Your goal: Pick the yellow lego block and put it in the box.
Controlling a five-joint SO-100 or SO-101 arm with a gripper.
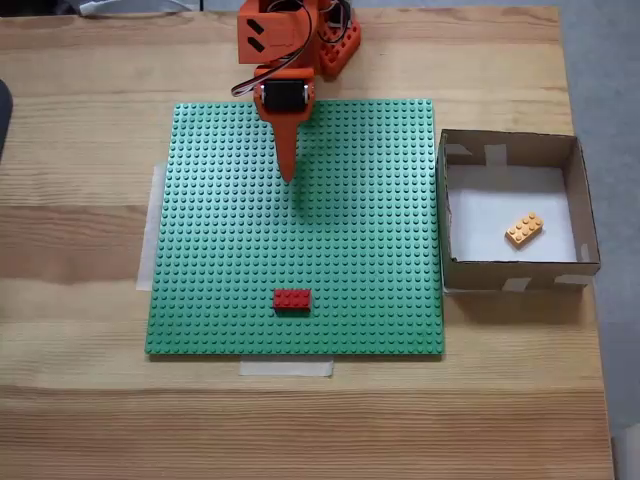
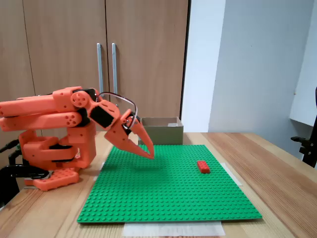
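The yellow lego block (image 1: 524, 230) lies on the white floor of the box (image 1: 512, 271), toward its right side, tilted diagonally. The brown cardboard box (image 2: 161, 130) stands just right of the green baseplate in the fixed view from above. My orange gripper (image 1: 289, 177) hangs over the baseplate's far middle, well left of the box, with its fingers together and nothing between them. From the side, the gripper (image 2: 150, 155) points down at a slant just above the studs.
A green studded baseplate (image 1: 230, 250) is taped to the wooden table. A red brick (image 1: 292, 298) sits on it near the front edge, also seen from the side as the red brick (image 2: 203, 166). The arm's base (image 2: 52, 163) stands behind the plate.
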